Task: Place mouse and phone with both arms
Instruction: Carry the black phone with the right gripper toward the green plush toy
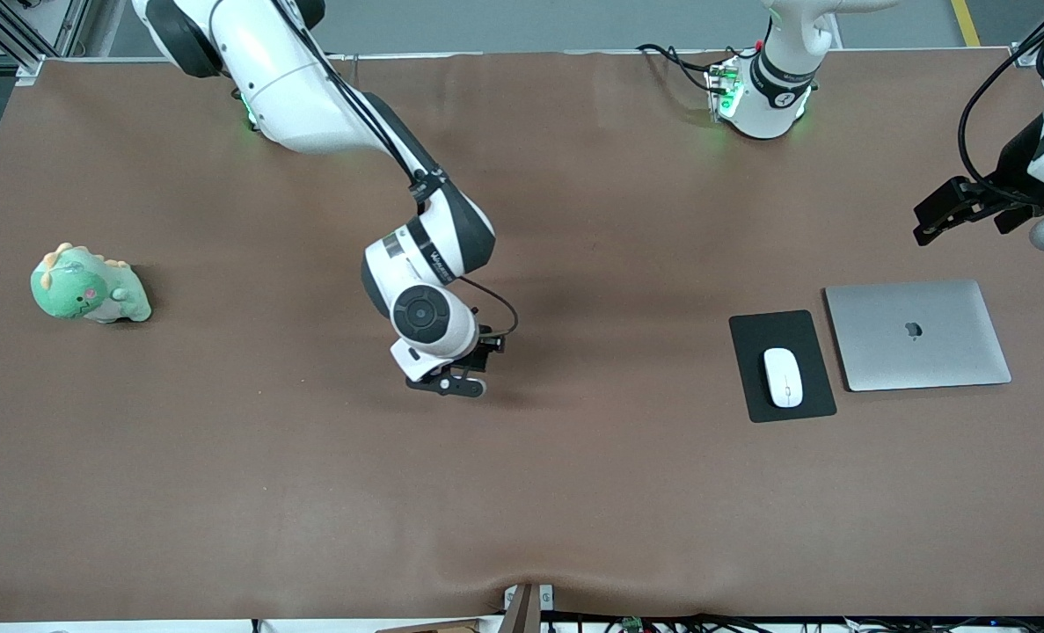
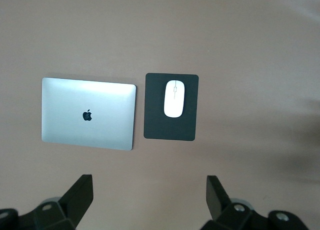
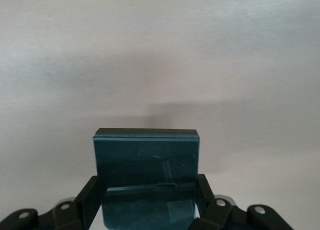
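Observation:
The white mouse (image 1: 783, 376) (image 2: 174, 98) lies on a black mouse pad (image 1: 755, 338) (image 2: 155, 125) toward the left arm's end of the table. My right gripper (image 1: 447, 382) (image 3: 147, 190) hangs low over the middle of the table and is shut on the phone (image 3: 146, 160), a dark glossy slab whose two side edges are clamped between the fingers. In the front view the right hand hides the phone. My left gripper (image 1: 952, 211) (image 2: 150, 182) is open and holds nothing, up in the air above the table's end, past the laptop.
A closed silver laptop (image 1: 917, 334) (image 2: 88, 114) lies beside the mouse pad, toward the left arm's end. A green dinosaur plush toy (image 1: 91, 286) sits near the right arm's end. Brown cloth (image 1: 522, 492) covers the whole table.

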`<state>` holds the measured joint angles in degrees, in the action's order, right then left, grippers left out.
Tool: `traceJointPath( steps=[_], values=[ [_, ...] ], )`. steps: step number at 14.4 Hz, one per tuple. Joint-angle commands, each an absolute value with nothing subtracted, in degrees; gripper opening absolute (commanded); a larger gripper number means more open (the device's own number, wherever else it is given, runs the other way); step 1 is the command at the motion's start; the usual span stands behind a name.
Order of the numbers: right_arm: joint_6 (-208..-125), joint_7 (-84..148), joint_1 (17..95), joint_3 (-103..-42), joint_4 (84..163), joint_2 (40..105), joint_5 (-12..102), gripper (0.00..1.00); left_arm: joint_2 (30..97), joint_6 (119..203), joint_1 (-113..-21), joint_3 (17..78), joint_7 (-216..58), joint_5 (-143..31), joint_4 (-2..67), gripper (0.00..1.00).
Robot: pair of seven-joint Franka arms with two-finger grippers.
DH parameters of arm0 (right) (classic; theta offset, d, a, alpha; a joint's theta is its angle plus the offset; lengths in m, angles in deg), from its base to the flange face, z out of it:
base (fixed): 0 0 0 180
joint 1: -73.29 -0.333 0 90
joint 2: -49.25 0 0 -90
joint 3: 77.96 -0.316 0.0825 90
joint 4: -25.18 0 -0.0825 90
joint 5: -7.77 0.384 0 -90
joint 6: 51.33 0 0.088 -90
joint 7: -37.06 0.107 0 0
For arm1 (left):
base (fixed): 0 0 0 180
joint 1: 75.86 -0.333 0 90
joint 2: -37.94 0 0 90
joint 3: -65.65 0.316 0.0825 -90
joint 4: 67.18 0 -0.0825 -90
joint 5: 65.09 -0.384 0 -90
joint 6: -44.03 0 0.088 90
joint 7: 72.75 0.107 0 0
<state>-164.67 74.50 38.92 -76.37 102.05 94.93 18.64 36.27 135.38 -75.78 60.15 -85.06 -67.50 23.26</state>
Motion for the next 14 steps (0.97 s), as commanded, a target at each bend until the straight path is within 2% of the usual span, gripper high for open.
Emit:
traceJointPath(
  steps=[1,5,10,14],
  values=[
    [-163.47,74.33,41.2,-76.9,105.15,92.59,17.97,0.09,35.92,134.91,-76.12,59.94,-83.82,-66.23,23.09,1.0],
    [-163.91,70.22,44.45,-76.9,111.64,87.32,17.79,0.07,35.74,134.91,-76.03,59.94,-83.82,-66.14,23.0,1.0],
    [-168.65,58.88,50.86,-76.73,125.71,78.71,17.27,0.02,35.04,134.56,-76.03,59.94,-83.82,-66.14,23.52,1.0],
    [-169.71,50.37,57.18,-76.29,131.69,74.66,14.19,0.02,35.48,134.64,-75.86,59.85,-83.83,-66.14,22.47,1.0]
  ],
)
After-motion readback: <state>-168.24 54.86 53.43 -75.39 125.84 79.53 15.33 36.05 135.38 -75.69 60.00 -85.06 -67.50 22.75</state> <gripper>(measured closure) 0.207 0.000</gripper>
